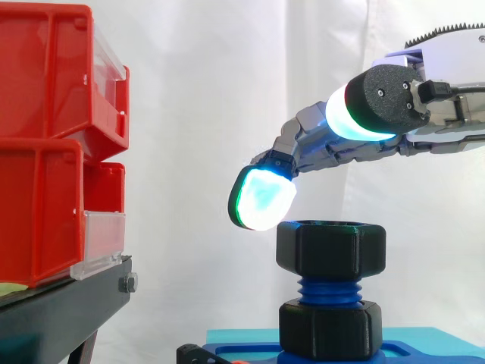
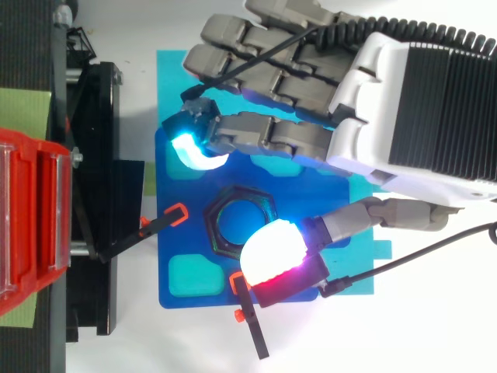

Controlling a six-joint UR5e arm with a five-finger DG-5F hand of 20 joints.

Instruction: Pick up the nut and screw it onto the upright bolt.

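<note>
1. Nearest the side camera, a black clamp (image 2: 248, 318) with orange tips lies on the near edge of a blue plate (image 2: 175, 241). The plate rests on a cyan sheet (image 2: 167, 78) on the white worktop (image 2: 435, 326).
2. The hand (image 2: 404, 101) reaches in from the right. Its thumb pad (image 2: 272, 250) glows white and red and, from above, overlaps the near rim of the nut (image 1: 330, 249).
3. The black hexagonal nut sits on top of the upright blue bolt (image 1: 329, 291), with a second black nut (image 1: 329, 327) at the bolt's foot.
4. The fingers (image 1: 261, 199) are spread and loosely bent, gripping nothing. One glowing pad is just above the nut's left edge.
5. To the left, red bins (image 1: 45, 152) are stacked on a black stand (image 1: 68, 303).
6. Farthest back hangs the white curtain (image 1: 212, 91).
</note>
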